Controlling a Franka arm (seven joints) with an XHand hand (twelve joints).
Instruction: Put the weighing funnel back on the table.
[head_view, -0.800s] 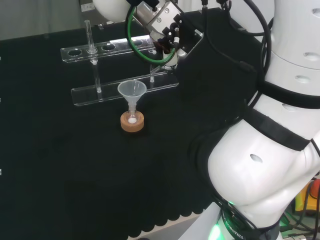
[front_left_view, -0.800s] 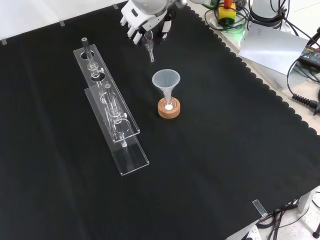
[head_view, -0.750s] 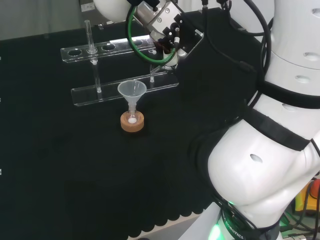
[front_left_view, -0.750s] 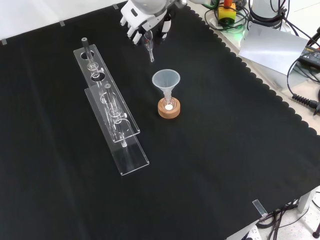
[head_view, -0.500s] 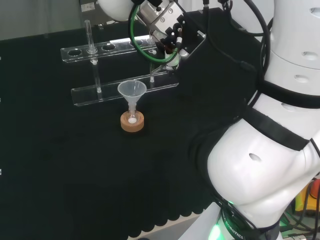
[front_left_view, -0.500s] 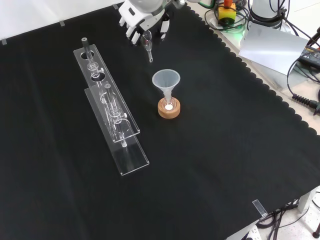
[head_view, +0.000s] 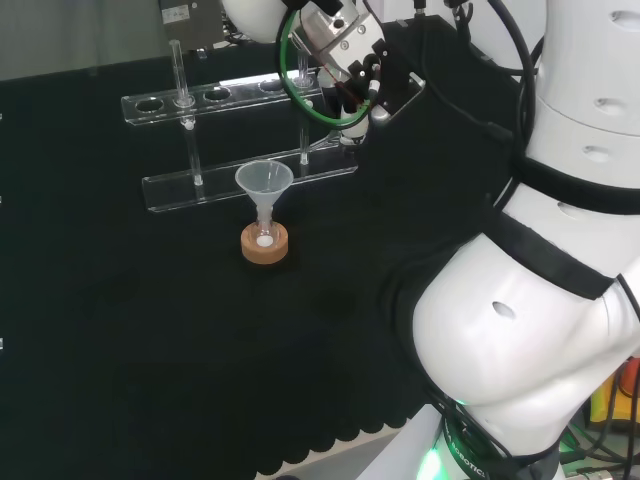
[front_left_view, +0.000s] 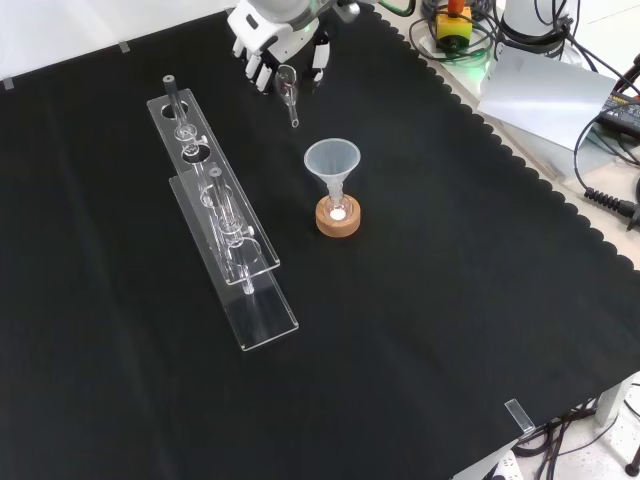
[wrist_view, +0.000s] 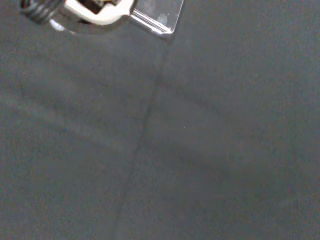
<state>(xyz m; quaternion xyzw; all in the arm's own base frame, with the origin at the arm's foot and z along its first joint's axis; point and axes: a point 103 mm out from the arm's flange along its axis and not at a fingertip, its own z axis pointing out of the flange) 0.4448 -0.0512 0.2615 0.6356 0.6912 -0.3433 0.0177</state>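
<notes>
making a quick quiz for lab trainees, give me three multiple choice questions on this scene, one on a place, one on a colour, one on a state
1. In the front view, where is the weighing funnel?
A inside the funnel
B at the hand's fingers, near the cloth's far edge
C at the cloth's near edge

2. What colour is the ring under the flask?
A red
B blue
C cork brown

3. How does the funnel stand?
A upright, mouth up, stem in the flask
B on its side
C upside down

Answers: B, the clear piece sits between the fingers, beyond the funnel; C, the ring looks tan in both views; A, its mouth faces up above the ring.
</notes>
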